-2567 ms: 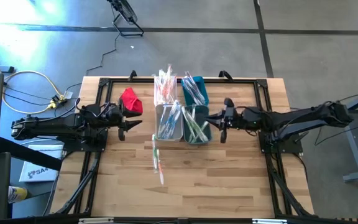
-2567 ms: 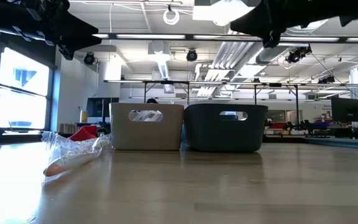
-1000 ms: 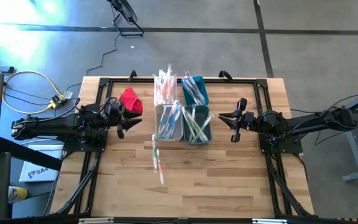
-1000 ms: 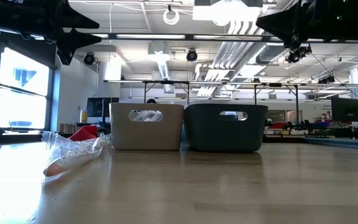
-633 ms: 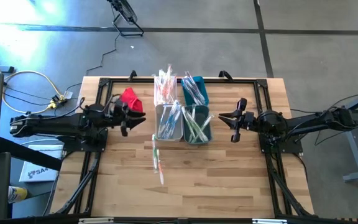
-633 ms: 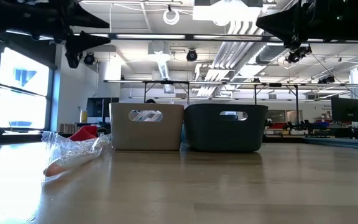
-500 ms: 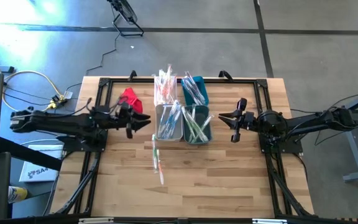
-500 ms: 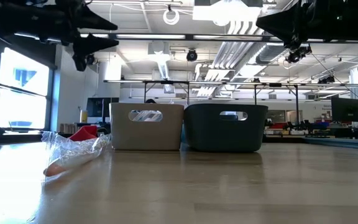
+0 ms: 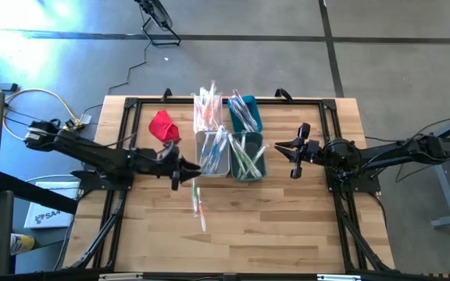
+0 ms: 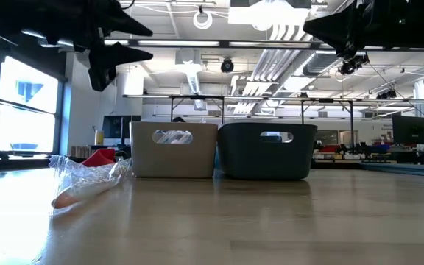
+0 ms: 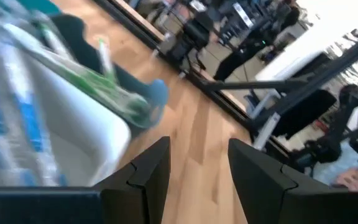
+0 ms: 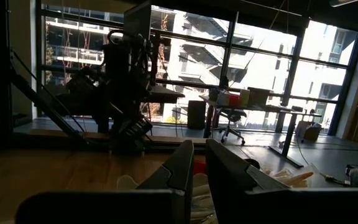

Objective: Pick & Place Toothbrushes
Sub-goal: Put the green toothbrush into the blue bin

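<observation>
From above, the left gripper (image 9: 184, 173) hangs just at 9 o'clock of the white bin (image 9: 212, 153), fingers spread and holding nothing. Toothbrushes (image 9: 243, 155) fill the four bins at the table's middle; a few more loose toothbrushes (image 9: 197, 197) lie on the wood at 6 o'clock of the white bin. A red cloth (image 9: 163, 126) sits at 10 o'clock of the bins. The right gripper (image 9: 290, 153) waits at 3 o'clock of the bins, nearly closed and empty.

At table height, a wrapped toothbrush (image 10: 87, 182) lies at 9 o'clock of the two near bins — both arms hang overhead.

The left wrist view shows its fingers (image 11: 145, 174) apart, green-handled toothbrushes (image 11: 98, 78) jutting over the bin rim.

The right wrist view shows its fingers (image 12: 182, 163) close together, with nothing between them.
</observation>
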Robot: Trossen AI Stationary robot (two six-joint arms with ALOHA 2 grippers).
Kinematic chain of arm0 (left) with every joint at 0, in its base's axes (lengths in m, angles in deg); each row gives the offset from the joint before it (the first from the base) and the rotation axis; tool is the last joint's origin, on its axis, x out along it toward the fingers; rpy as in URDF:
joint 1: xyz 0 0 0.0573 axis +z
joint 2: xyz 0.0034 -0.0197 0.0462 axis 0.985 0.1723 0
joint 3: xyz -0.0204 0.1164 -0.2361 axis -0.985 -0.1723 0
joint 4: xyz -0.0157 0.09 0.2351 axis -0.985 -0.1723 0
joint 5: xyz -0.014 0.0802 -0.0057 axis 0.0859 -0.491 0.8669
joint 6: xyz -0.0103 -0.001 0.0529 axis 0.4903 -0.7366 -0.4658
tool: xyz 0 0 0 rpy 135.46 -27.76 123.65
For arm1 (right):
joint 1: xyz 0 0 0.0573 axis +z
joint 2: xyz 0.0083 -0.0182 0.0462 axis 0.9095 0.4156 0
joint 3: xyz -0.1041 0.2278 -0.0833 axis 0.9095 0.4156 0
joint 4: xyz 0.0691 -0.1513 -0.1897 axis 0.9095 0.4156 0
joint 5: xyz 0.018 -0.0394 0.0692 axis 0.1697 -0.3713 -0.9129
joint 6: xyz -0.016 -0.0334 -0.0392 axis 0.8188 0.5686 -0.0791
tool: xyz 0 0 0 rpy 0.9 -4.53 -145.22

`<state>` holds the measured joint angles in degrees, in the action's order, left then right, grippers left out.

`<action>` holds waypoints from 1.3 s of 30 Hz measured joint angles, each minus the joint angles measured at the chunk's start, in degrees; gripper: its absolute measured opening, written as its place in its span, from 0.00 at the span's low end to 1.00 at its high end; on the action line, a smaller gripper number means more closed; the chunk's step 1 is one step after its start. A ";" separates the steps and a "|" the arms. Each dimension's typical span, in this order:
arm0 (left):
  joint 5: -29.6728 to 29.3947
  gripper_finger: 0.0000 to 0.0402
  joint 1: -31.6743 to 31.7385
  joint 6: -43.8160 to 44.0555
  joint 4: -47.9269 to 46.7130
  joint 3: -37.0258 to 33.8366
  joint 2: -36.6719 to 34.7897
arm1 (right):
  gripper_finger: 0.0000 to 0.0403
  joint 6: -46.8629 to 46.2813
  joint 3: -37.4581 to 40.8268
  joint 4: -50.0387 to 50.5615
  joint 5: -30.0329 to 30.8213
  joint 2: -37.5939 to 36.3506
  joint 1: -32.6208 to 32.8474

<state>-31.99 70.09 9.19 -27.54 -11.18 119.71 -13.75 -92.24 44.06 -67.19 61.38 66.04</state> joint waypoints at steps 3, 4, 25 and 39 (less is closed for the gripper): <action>-0.42 0.40 -2.70 0.44 -0.04 2.40 3.65 | 0.09 -0.04 0.00 0.00 0.00 0.00 0.04; -0.44 0.40 -3.56 0.95 -0.14 3.27 4.83 | 0.09 -0.05 -0.01 0.00 0.00 0.00 0.04; 1.66 0.40 -13.05 37.82 -48.68 30.82 26.67 | 0.09 -2.34 -0.04 0.32 -0.02 0.02 0.04; 1.53 0.40 -12.90 49.48 -58.84 31.32 34.72 | 0.09 -4.95 -0.07 1.49 -0.06 0.07 0.04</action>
<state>-30.46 57.18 58.67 -86.38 20.14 154.43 -18.70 -92.31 45.55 -67.26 61.44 66.08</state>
